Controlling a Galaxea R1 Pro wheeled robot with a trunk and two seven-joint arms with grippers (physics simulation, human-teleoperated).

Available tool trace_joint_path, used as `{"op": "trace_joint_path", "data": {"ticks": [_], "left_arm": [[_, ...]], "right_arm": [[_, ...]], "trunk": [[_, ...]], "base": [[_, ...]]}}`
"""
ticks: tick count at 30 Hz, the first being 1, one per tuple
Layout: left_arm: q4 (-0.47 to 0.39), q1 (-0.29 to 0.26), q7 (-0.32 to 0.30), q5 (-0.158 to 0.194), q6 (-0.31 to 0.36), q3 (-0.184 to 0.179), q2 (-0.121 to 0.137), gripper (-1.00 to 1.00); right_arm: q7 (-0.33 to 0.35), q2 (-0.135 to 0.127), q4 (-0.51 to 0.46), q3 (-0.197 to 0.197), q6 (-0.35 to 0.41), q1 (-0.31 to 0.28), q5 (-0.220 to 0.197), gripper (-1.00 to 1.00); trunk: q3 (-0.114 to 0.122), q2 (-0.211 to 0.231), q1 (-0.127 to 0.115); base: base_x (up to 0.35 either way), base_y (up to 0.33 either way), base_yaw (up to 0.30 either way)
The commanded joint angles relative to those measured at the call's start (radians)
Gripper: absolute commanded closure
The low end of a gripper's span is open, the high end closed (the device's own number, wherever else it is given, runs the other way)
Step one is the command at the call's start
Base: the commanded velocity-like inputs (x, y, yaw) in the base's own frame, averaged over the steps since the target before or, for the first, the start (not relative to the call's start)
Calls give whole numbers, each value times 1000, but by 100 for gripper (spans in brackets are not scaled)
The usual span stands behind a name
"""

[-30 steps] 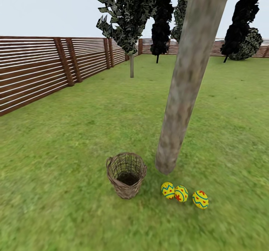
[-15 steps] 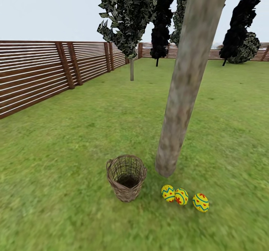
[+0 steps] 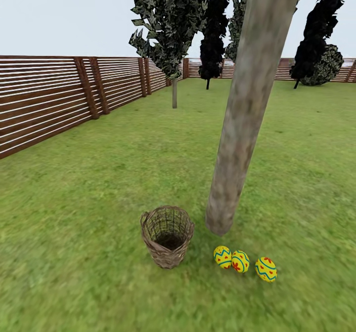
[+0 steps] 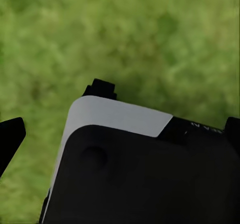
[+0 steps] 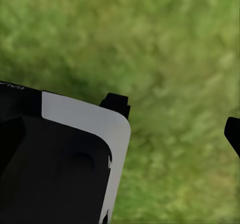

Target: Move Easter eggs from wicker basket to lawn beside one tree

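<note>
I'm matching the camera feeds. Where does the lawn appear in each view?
Head view: the lawn spans the lower two thirds, under the wicker basket.
Left wrist view: lawn behind the black-and-white casing.
Right wrist view: lawn behind similar casing.
Shared landmark: the grass itself.

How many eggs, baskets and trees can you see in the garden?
Easter eggs: 3
Wicker basket: 1
Pale-trunked tree: 1
Dark trees farther back: at least 4, crowns overlapping
Total: at least 9

Cam tilted up a bit since 1 s ago; fence [image 3: 49, 99] sits lower in frame.
</note>
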Motion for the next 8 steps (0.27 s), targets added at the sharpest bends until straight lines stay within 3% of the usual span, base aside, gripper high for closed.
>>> {"op": "trace_joint_path", "data": {"ticks": [1, 8], "left_arm": [[-4, 0, 9, 7, 5, -7, 4, -100], [74, 0, 11, 10, 4, -5, 3, -100]], "right_arm": [[2, 0, 2, -6, -6, -1, 9, -100], [2, 0, 2, -6, -6, 0, 9, -100]], "trunk": [[-1, -1, 0], [-1, -1, 0]], "base": [[0, 0, 0], [0, 0, 0]]}}
